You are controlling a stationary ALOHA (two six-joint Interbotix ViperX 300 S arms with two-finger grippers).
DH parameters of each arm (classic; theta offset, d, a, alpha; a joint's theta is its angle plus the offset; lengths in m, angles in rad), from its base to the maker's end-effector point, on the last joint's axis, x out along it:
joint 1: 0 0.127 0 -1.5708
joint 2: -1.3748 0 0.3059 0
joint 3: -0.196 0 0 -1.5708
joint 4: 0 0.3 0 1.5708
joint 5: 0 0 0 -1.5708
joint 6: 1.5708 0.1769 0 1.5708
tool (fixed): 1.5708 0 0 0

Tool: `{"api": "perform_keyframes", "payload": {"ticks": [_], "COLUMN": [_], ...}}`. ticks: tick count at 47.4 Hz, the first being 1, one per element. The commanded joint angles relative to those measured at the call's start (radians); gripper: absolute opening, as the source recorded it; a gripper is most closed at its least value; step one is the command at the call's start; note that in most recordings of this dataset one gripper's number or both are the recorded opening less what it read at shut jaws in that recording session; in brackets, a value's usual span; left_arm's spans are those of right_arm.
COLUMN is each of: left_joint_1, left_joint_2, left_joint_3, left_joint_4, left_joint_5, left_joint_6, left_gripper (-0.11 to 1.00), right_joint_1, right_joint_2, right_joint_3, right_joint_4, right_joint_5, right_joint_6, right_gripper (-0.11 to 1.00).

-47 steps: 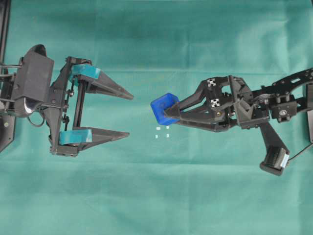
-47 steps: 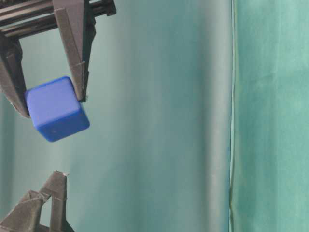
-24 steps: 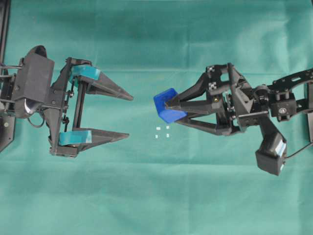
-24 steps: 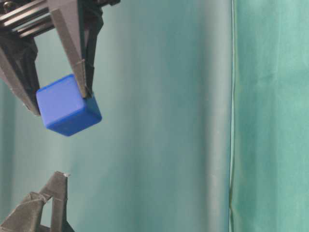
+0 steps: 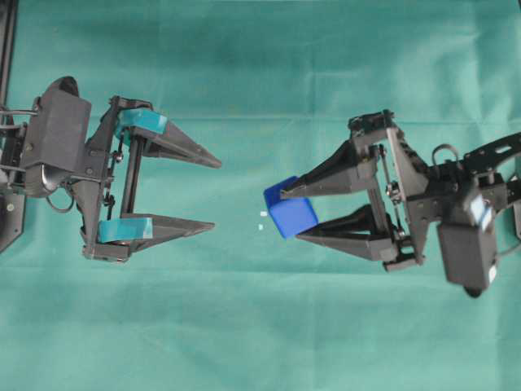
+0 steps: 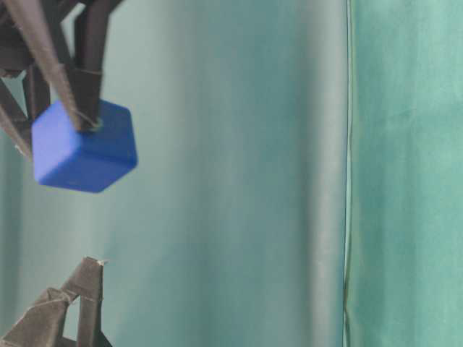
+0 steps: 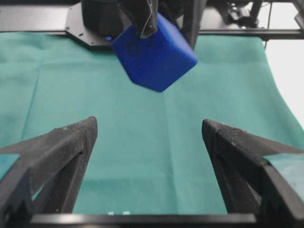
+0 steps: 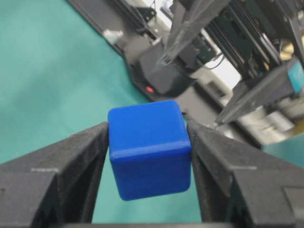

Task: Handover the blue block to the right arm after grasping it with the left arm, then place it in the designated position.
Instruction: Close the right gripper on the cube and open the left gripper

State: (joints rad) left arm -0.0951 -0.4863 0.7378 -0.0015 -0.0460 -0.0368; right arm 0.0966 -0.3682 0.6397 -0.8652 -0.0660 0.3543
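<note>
Overhead view first: the left gripper (image 5: 213,191) sits at the left of the green cloth (image 5: 260,342) with its teal-padded fingers spread wide and nothing between them, while the right gripper (image 5: 288,214), reaching in from the right, pinches the blue block (image 5: 290,217) between its black fingertips near the middle of the cloth, well apart from the left gripper's tips. Two tiny white dots (image 5: 262,221) of the designated position show on the cloth just left of the block; the rest of the square is hidden under it. Table-level view: the blue block (image 6: 83,148) hangs tilted at upper left, held from above by the right gripper's dark fingers (image 6: 85,87), and a pointed dark finger (image 6: 81,300) rises at lower left, apart from the block. Left wrist view: the left gripper's two fingers (image 7: 57,156) stand far apart at the lower corners, bare green cloth between them, and the blue block (image 7: 156,54) floats ahead at the top, tilted, clear of the cloth, a black fingertip (image 7: 142,19) pressed on its top face. Right wrist view: the blue block (image 8: 149,147) is clamped squarely between the right gripper's two fingers (image 8: 71,156), one on each side face, above the cloth.
</note>
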Motion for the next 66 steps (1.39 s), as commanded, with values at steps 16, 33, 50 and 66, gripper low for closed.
{"api": "perform_keyframes", "payload": {"ticks": [16, 33, 50, 66], "left_joint_1": [-0.003, -0.002, -0.003, -0.003], "left_joint_2": [-0.014, -0.014, -0.012, -0.012], "left_joint_3": [-0.012, -0.012, -0.014, -0.014], "left_joint_4": [0.0, 0.0, 0.0, 0.0], "left_joint_5": [-0.005, -0.003, -0.003, -0.003], "left_joint_6": [0.0, 0.0, 0.0, 0.0], "left_gripper": [1.0, 1.0, 1.0, 1.0], "right_joint_1": [0.003, 0.003, 0.003, 0.003], "right_joint_2": [-0.043, -0.043, -0.043, -0.043], "right_joint_3": [-0.026, -0.026, -0.028, -0.028], "right_joint_4": [0.02, 0.018, 0.018, 0.02], "right_joint_5": [0.002, 0.029, 0.029, 0.028], "right_joint_6": [0.426, 0.457, 0.459, 0.46], "right_gripper": [0.62, 0.61, 0.61, 0.61]}}
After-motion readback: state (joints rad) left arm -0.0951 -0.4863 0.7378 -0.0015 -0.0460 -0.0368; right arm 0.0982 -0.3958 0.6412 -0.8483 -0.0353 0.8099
